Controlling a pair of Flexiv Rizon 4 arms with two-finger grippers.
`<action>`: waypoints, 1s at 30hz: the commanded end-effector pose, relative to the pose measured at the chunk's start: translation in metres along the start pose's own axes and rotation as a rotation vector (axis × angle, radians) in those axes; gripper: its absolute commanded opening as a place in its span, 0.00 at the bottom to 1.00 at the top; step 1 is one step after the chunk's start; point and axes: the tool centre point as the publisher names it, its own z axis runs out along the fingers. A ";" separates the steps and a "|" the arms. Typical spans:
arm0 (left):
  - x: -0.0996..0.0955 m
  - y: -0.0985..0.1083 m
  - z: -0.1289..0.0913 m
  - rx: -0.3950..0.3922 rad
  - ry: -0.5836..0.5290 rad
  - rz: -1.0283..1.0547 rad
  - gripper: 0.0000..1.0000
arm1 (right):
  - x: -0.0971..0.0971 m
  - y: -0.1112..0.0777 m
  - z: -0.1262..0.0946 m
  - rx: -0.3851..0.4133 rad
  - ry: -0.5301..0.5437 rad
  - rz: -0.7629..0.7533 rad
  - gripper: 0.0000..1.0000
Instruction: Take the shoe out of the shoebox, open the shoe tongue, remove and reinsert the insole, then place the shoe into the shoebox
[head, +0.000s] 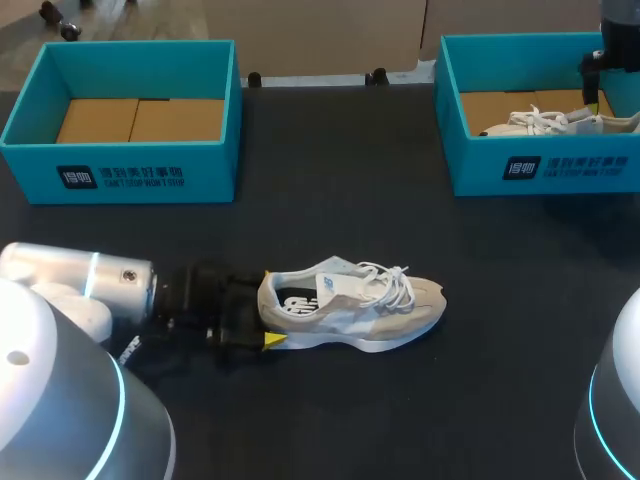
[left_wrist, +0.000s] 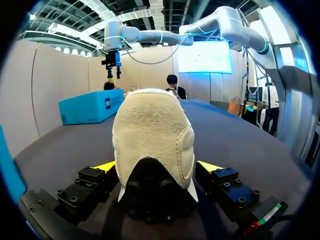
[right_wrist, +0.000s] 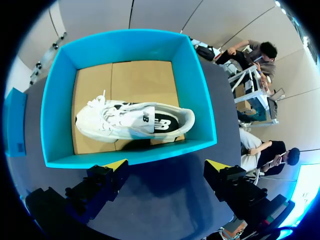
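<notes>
Left gripper (left_wrist: 159, 167), fingers spread, is straddling the beige suede lace-up sneaker's (head: 350, 305) heel; its toe is pointing toward three o'clock.

Place: a robotics lab test station.
Desk: a dark desk (head: 330, 420) served as work surface.
Arms: a grey left arm (head: 80, 275) and right arm (left_wrist: 235, 30), ringed with blue light, hung over it.
Props: two teal boxes, left shoebox (head: 125, 160) and right shoebox (head: 560, 165), plus two sneakers (head: 350, 300).
</notes>
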 end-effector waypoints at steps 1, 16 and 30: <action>-0.001 0.000 0.009 -0.010 -0.002 0.002 1.00 | 0.000 -0.001 0.000 -0.002 0.000 0.001 1.00; -0.005 0.004 0.011 -0.050 0.019 -0.005 0.29 | 0.000 -0.001 0.000 -0.002 0.000 0.001 1.00; -0.015 0.008 -0.008 -0.072 0.022 -0.007 0.00 | 0.000 -0.001 0.000 -0.002 0.000 0.001 1.00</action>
